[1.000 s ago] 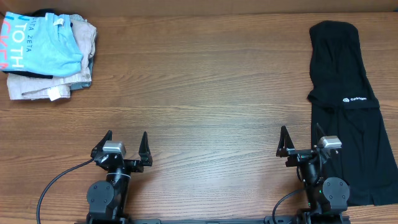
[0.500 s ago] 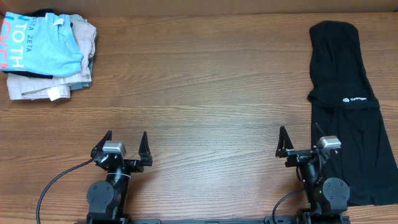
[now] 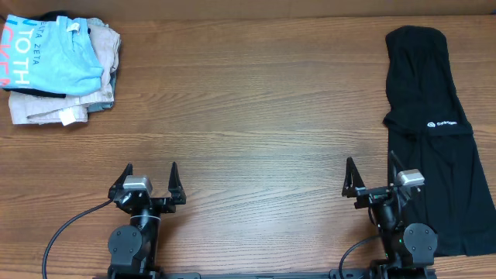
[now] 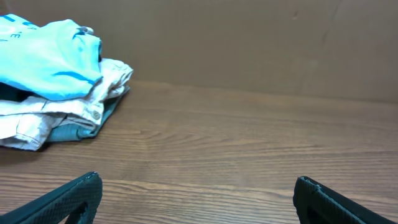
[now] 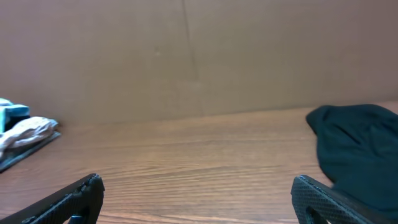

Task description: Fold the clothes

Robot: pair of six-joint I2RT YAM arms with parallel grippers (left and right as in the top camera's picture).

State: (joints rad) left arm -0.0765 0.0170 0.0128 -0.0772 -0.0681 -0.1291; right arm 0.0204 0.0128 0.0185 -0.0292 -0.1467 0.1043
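Overhead, the black T-shirt [image 3: 434,178] lies along the right edge of the bench [image 3: 256,101], long axis running far edge to near edge, just right of the right end effector [image 3: 373,172] (the nearer arm). The left end effector [image 3: 149,172] sits well apart. Both gape wide, empty.

Table [image 3: 256,101]: you are working on brown wood-grain, smooth, with a low sheen.

Black T-shirt [image 3: 434,178], along the table's right edge: soft matt cloth, lightly creased. Its small logo [image 3: 442,122] is a flat white print.

Light blue shirt [image 3: 58,58], far left corner: soft matt cloth with flat white and pink printed lettering.

Beige garments [image 3: 46,108], under it: coarser woven cloth, matt, rumpled, with stitched seams.

Left gripper [image 3: 150,168] and right gripper [image 3: 372,163], near edge: your fingers look like matt black plastic.

Cable [image 3: 70,232], near left: black, smooth sheath.

Back wall [image 5: 186,56]: plain brown board, matt, cardboard-like.
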